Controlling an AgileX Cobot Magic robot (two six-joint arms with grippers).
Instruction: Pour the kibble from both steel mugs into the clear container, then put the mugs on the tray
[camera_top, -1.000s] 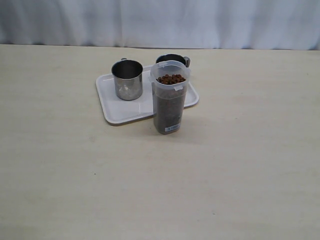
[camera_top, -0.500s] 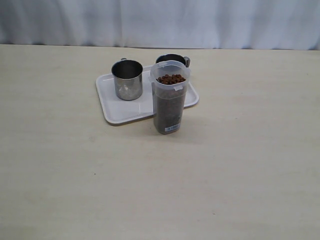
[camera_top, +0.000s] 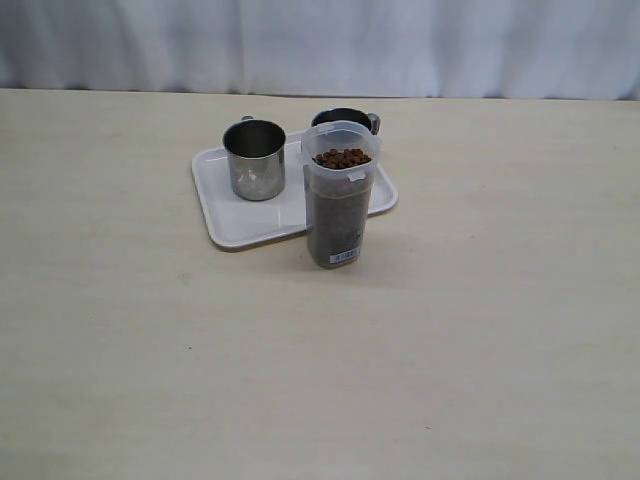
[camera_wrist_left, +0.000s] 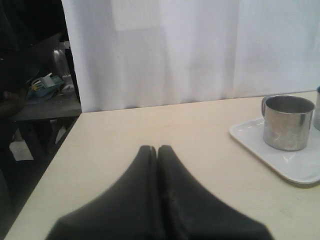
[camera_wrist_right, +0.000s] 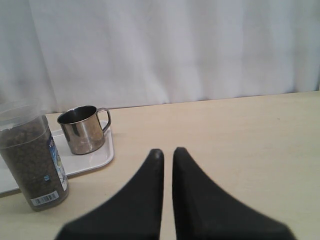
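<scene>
Nothing moved: two steel mugs (camera_top: 254, 160) (camera_top: 345, 118) on one tray (camera_top: 230, 218), one clear container (camera_top: 338, 215), both pincers (camera_wrist_left: 157, 148) (camera_wrist_right: 167, 152) closed.

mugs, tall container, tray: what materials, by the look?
Left mug and right mug: likely stainless steel, shiny, mirror-like reflections. Container: seemingly translucent plastic; kibble shows through the wall. Tray: probably white plastic, smooth, slightly glossy; could be melamine.

Shiny steel mugs (camera_top: 254, 165), glossy white plastic tray (camera_top: 226, 208), translucent plastic container (camera_top: 338, 215)
</scene>
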